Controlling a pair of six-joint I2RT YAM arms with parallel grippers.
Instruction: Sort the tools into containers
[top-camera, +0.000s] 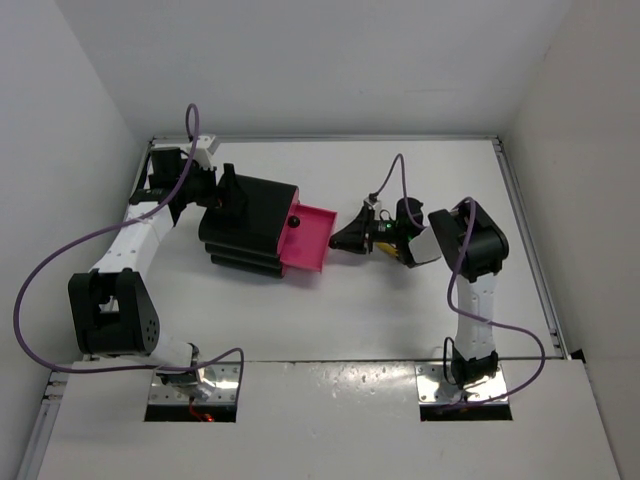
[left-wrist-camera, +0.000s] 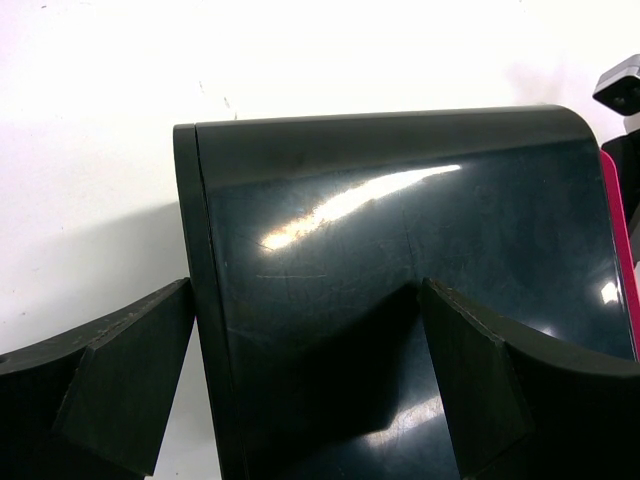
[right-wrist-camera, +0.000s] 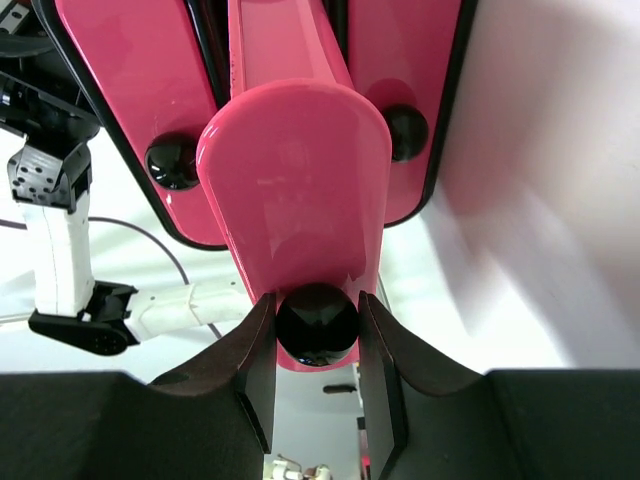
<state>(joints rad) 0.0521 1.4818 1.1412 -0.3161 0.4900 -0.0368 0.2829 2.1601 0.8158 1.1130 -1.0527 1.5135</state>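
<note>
The black drawer unit stands left of centre and fills the left wrist view. Its middle magenta-pink drawer is pulled out to the right and looks empty from above; it also shows in the right wrist view. My right gripper is shut on that drawer's round black knob. My left gripper is open at the unit's back, one finger beside its edge and the other over its top. No tools are in view.
The two other pink drawers are closed, their knobs on either side of the open one. A small yellow patch shows under my right wrist; I cannot tell what it is. White walls surround the table.
</note>
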